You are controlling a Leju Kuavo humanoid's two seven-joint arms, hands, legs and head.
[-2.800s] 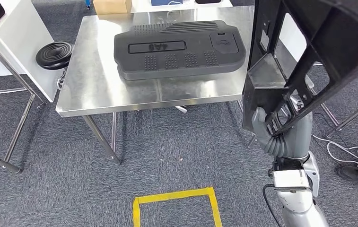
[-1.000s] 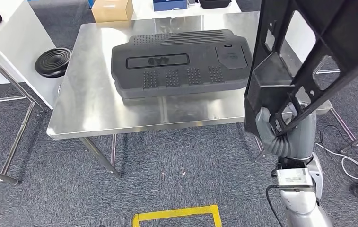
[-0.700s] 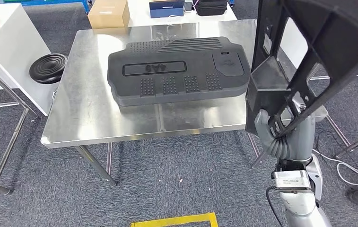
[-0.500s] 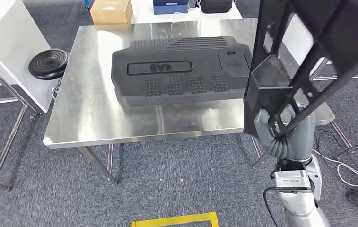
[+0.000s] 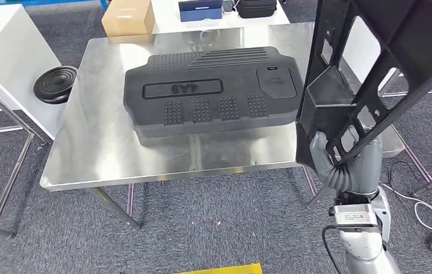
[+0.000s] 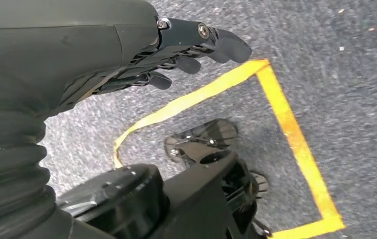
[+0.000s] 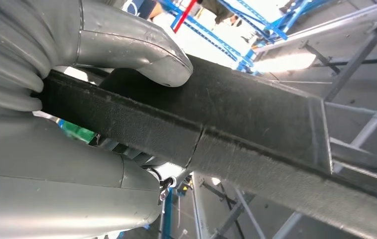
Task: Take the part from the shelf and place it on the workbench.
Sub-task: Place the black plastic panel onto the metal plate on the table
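My right hand (image 5: pixel 328 158) grips the lower edge of a large black open-framed plastic part (image 5: pixel 373 63), held upright at the right of the steel workbench (image 5: pixel 110 148). In the right wrist view the thumb (image 7: pixel 141 50) wraps over a black bar of the part (image 7: pixel 226 124). A wide black moulded cover (image 5: pixel 210 91) with dotted patches lies on the workbench. My left hand (image 6: pixel 176 55) hangs over the grey carpet with its fingers extended and holds nothing.
A black round disc (image 5: pixel 56 84) sits beside a white cabinet (image 5: pixel 8 51) left of the workbench. A cardboard box (image 5: pixel 128 17) and dark cases stand behind it. Yellow floor tape (image 6: pixel 286 124) marks a square on the carpet. Cables lie at the right.
The camera has come closer to the workbench, which now sits lower and larger in the picture. The right hand still holds the black part in the same pose.
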